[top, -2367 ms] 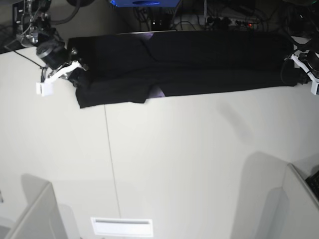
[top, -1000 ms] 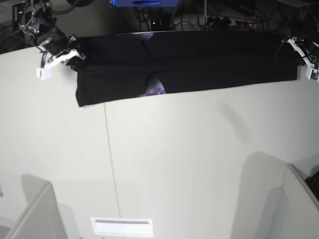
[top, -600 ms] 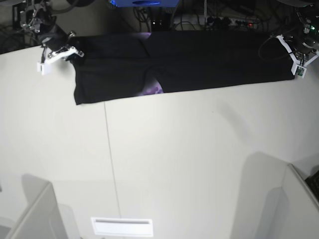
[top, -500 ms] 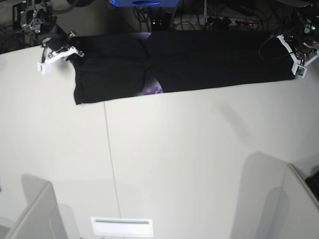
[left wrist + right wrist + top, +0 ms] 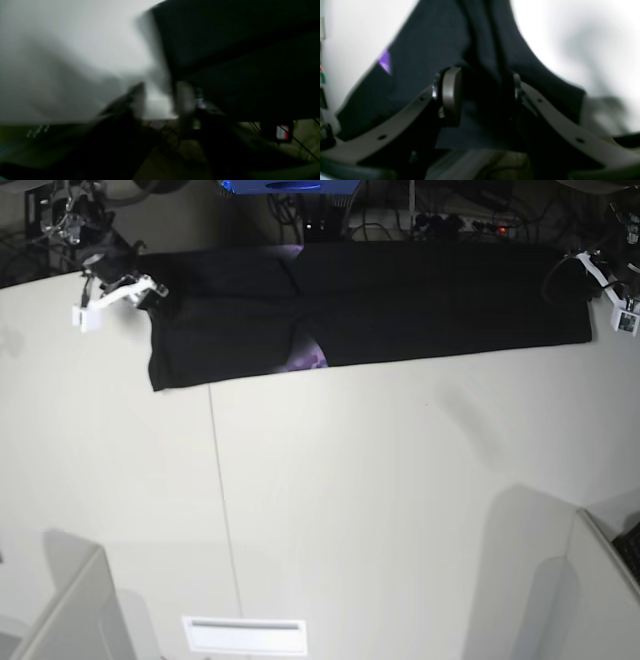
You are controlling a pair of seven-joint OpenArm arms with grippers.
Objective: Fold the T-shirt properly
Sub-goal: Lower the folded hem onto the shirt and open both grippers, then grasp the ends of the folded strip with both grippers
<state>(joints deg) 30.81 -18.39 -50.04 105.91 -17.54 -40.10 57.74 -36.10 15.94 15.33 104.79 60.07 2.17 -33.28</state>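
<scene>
The black T-shirt lies as a long folded band along the table's far edge, with a bit of purple print showing at its front edge. At the band's left end my right gripper stands open. In the right wrist view its fingers straddle a ridge of the T-shirt without pinching it. Just off the band's right end is my left gripper. The blurred left wrist view shows the left gripper open, white table between its fingers, the T-shirt edge beside one of them.
Cables and electronics crowd the space behind the far table edge. A thin seam runs down the white table. A white slotted plate sits at the front edge, with grey box corners at lower left and lower right.
Both grippers have opened and let go of the T-shirt's ends. The left gripper has drawn a little to the right, off the corner. The shirt lies flat as before.
</scene>
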